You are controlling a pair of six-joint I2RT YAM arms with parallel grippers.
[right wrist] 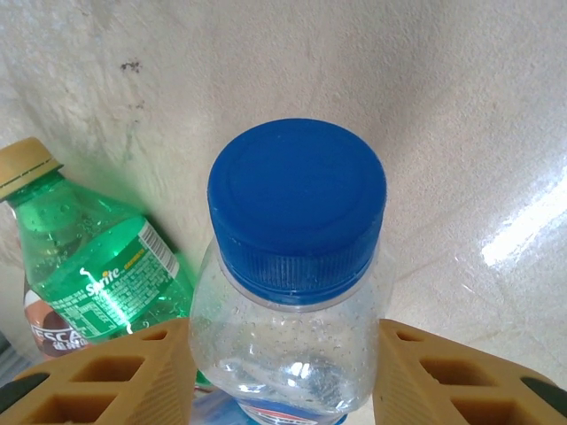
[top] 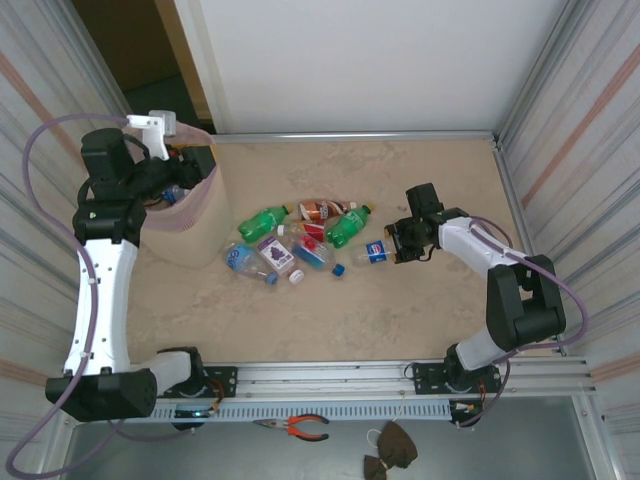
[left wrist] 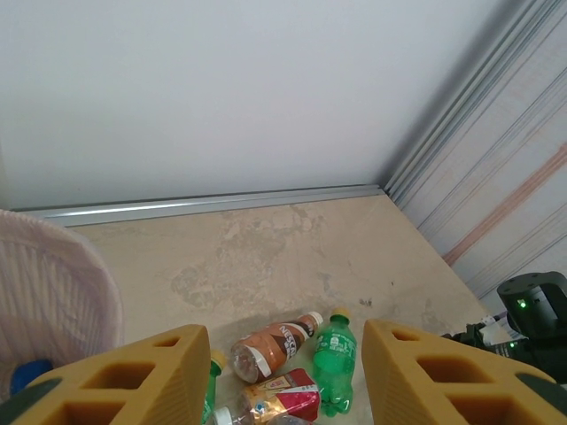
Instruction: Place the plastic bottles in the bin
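Ribbed grey walls stand on both sides of the beige, stone-patterned worktop (top: 400,310), and a white wall closes it at the back. From my remote station I see the bin (top: 190,240) at the left side of the worktop. It is beige, with a pink bag (left wrist: 53,292) folded over its rim. The left arm (top: 100,290) reaches up to it, and the left jaws hang above the bin's opening. In the left wrist view the two yellow fingers (left wrist: 133,381) are spread wide with nothing between them. A small blue object (left wrist: 31,372) shows low inside the bag, but I cannot tell what it is.

The plastic bottles (top: 310,245) lie in a loose heap near the middle of the worktop, just to the right of the bin. I can make out a green bottle (top: 262,220), a second green bottle (top: 348,226), a brown bottle (top: 320,210), a purple-label bottle (top: 276,254) and some clear ones. They lie on their sides.

A blue-capped bottle (right wrist: 297,257) is a little apart, at the right edge of the heap, and the right jaws are around it. In the right wrist view the yellow fingers (right wrist: 461,376) sit on both sides of its clear body, just under the cap, with the right jaws half open around it. From above it looks low on the worktop, but I cannot tell if it is lifted.
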